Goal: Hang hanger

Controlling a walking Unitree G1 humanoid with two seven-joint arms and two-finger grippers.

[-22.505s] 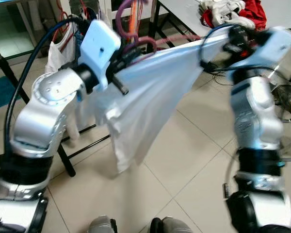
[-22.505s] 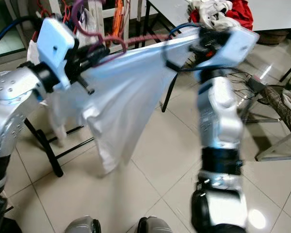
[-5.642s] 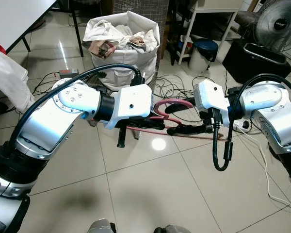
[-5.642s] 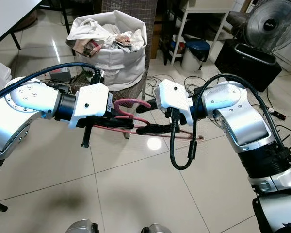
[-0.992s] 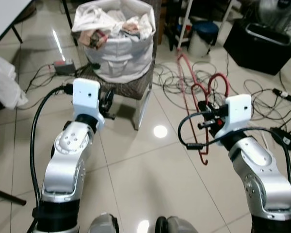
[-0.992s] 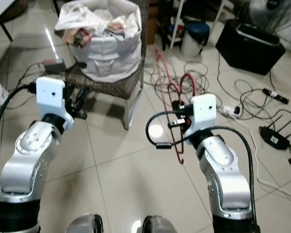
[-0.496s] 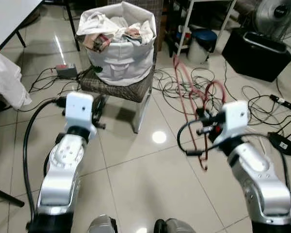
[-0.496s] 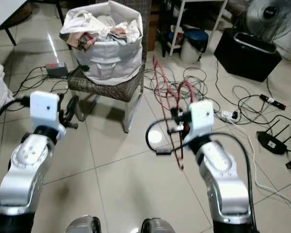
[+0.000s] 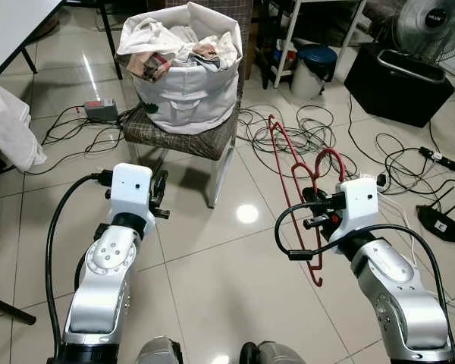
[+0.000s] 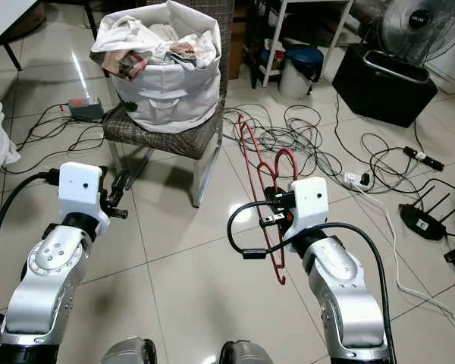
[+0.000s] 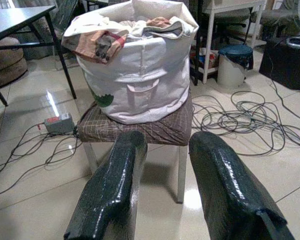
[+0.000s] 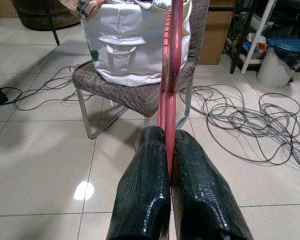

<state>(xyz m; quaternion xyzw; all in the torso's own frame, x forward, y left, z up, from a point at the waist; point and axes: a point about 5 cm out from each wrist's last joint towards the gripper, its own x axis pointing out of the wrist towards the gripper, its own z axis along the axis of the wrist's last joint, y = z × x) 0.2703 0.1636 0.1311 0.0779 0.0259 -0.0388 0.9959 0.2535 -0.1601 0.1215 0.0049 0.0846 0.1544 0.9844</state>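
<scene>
A red wire hanger [image 12: 171,65] hangs tilted in front of my right arm, its hook [image 9: 330,152] curving over the wrist. My right gripper [image 12: 169,137] is shut on the hanger's thin bar, with both black fingers pressed against it; in the eye views that gripper [image 9: 316,213] is at mid right above the floor tiles. My left gripper [image 11: 167,142] is open with nothing between its fingers and points toward the chair. From the head it sits low at the left [image 9: 161,196].
A white laundry bag [image 9: 186,68] full of clothes stands on a chair [image 9: 183,135] straight ahead. Loose cables [image 9: 303,133] cover the floor behind the hanger. A black box [image 9: 398,83], a fan [image 9: 432,23] and a blue bin [image 9: 316,67] stand at the back right.
The view has turned well to the right. Both arms have moved well down and sideways, and the right gripper now grips the hanger, which now leans slightly more to the left.
</scene>
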